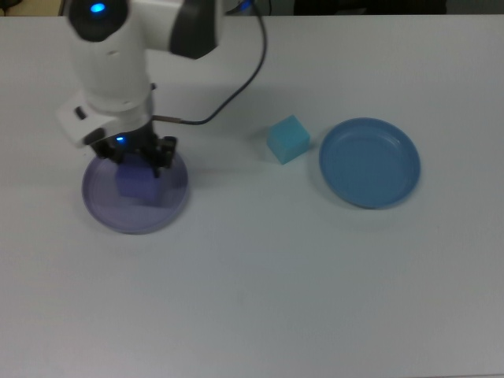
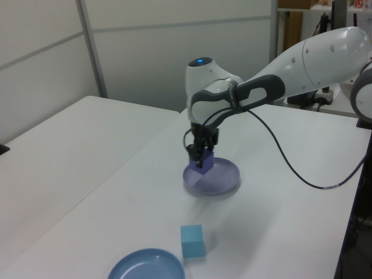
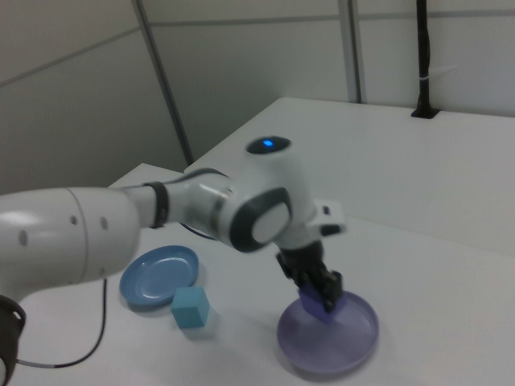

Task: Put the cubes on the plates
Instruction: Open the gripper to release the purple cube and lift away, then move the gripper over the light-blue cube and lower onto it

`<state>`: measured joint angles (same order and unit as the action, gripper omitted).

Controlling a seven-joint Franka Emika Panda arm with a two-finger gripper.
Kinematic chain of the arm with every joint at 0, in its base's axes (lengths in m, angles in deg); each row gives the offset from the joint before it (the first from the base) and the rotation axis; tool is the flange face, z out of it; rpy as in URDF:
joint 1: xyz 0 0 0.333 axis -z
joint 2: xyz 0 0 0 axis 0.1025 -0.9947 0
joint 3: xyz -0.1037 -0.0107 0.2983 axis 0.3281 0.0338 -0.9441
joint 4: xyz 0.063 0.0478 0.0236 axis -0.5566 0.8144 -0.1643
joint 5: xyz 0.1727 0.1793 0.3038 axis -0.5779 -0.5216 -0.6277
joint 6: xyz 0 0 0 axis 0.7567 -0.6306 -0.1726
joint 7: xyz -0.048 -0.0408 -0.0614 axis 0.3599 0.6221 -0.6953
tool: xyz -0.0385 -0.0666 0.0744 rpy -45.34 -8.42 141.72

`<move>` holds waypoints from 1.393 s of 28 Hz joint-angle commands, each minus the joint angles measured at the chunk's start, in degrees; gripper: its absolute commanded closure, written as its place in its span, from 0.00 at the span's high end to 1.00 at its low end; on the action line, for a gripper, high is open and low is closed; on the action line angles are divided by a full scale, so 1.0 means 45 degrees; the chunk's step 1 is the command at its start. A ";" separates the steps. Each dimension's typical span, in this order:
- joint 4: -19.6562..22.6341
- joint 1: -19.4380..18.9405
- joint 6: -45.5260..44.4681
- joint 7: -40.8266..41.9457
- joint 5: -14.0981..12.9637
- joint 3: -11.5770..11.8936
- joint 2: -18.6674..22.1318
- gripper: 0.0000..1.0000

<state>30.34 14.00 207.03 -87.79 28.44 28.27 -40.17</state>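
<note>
The violet cube (image 1: 138, 182) (image 2: 202, 163) (image 3: 317, 305) hangs just above the lavender plate (image 1: 98, 206) (image 2: 224, 182) (image 3: 354, 346), and my gripper (image 1: 134, 161) (image 2: 200, 157) (image 3: 316, 290) is shut on it. The plate lies at the top view's left. A cyan cube (image 1: 287, 139) (image 2: 192, 241) (image 3: 191, 308) rests on the table between the two plates, apart from my gripper. Beside it, at the top view's right, the blue plate (image 1: 368, 161) (image 2: 145, 267) (image 3: 157, 275) holds nothing.
My arm's black cable (image 1: 246, 79) (image 2: 290, 168) trails over the table behind the cyan cube. The white table (image 1: 260, 283) carries nothing else. In the left view a second white table (image 2: 64, 151) stands alongside on the left view's left.
</note>
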 commanded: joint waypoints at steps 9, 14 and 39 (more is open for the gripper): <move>0.0209 0.0189 0.0115 0.0455 0.0015 -0.0015 -0.0042 1.00; 0.0209 0.0014 -0.0724 0.0591 -0.0102 -0.0132 0.0544 1.00; 0.2102 -0.4497 -0.1372 0.3422 0.0502 -0.0640 0.1444 1.00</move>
<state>36.77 -4.24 201.27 -76.64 29.37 24.63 -35.96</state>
